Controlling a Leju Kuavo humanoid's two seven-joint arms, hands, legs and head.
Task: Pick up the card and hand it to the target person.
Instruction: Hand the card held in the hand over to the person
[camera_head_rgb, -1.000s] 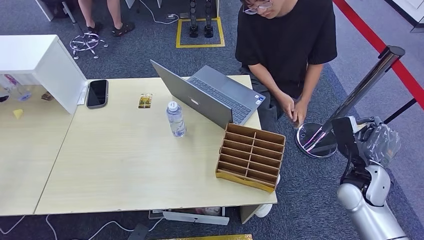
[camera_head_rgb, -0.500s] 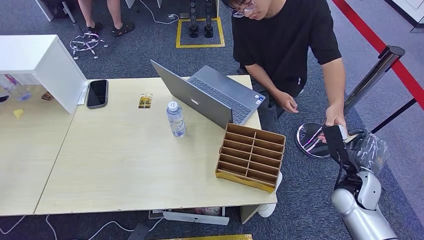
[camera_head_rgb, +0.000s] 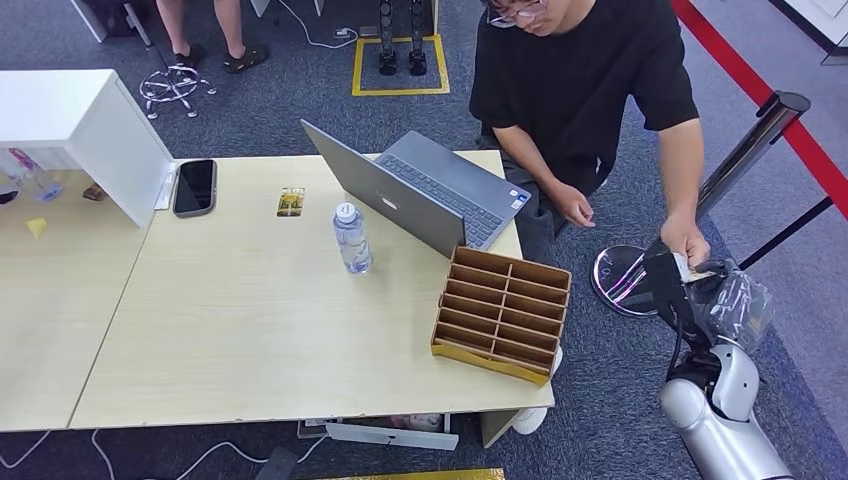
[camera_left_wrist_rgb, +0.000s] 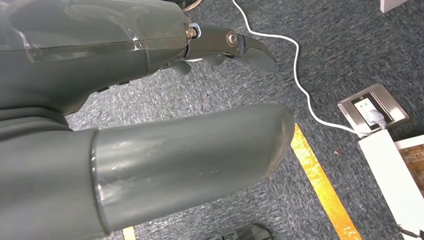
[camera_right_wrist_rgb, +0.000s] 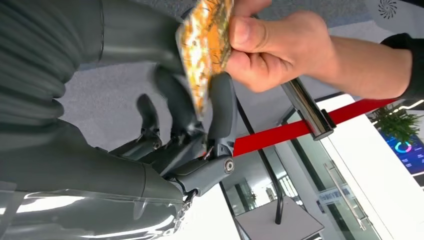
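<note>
Right hand (camera_right_wrist_rgb: 200, 120), dark fingers on a grey ribbed cover, raised beside the counter's far corner; fingers pinch the orange-and-gold patterned card (camera_right_wrist_rgb: 207, 47) by one end. The person's hand (camera_right_wrist_rgb: 272, 50) grips the card's other end, thumb pressed on its face. In the head view the right hand (camera_head_rgb: 690, 285) sits just beyond the light wooden counter (camera_head_rgb: 250, 350), near the brown cardboard divider tray (camera_head_rgb: 505, 312), with the person in the black T-shirt (camera_head_rgb: 590, 90) reaching to it. Left hand (camera_left_wrist_rgb: 150, 100) hangs over grey carpet, holding nothing, fingers loosely apart.

Step, as judged: handover, both holding the card. Next move calls for easing the fingers apart so the card slips free without a tug.
</note>
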